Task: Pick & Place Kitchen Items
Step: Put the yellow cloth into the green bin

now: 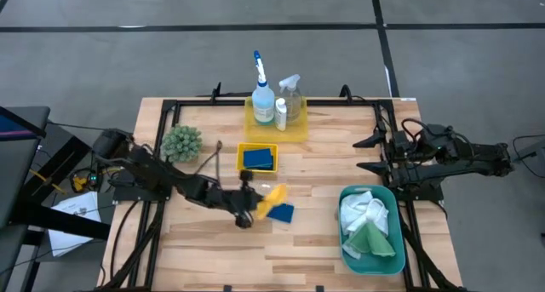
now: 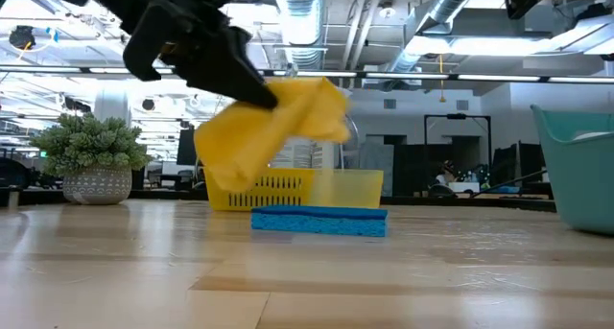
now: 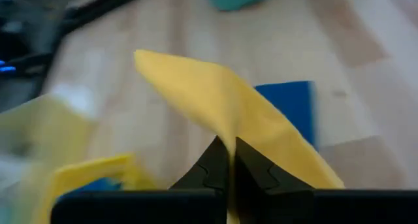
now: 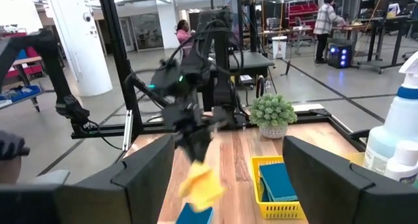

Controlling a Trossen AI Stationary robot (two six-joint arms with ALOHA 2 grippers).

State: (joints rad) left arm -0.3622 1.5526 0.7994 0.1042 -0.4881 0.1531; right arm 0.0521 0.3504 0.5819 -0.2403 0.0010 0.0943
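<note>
Left gripper (image 1: 254, 208), jaws clamped on the yellow cloth (image 1: 274, 198), holds it lifted clear of the wooden surface (image 1: 324, 168), just above a blue sponge (image 1: 282, 214) lying flat. Beyond, a small yellow tray (image 1: 241, 152) contains further blue sponges (image 1: 258, 158). Right gripper (image 1: 368, 153) waits at the surface's right edge, jaws apart, holding nothing.

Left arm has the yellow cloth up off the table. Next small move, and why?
Probably carry it toward the teal bin. The left gripper is shut on the yellow cloth, which hangs clear above the blue sponge lying on the table. The bin already holds white and green cloths, so it looks like the cloths' place. The right gripper waits open at the table's right edge.
</note>
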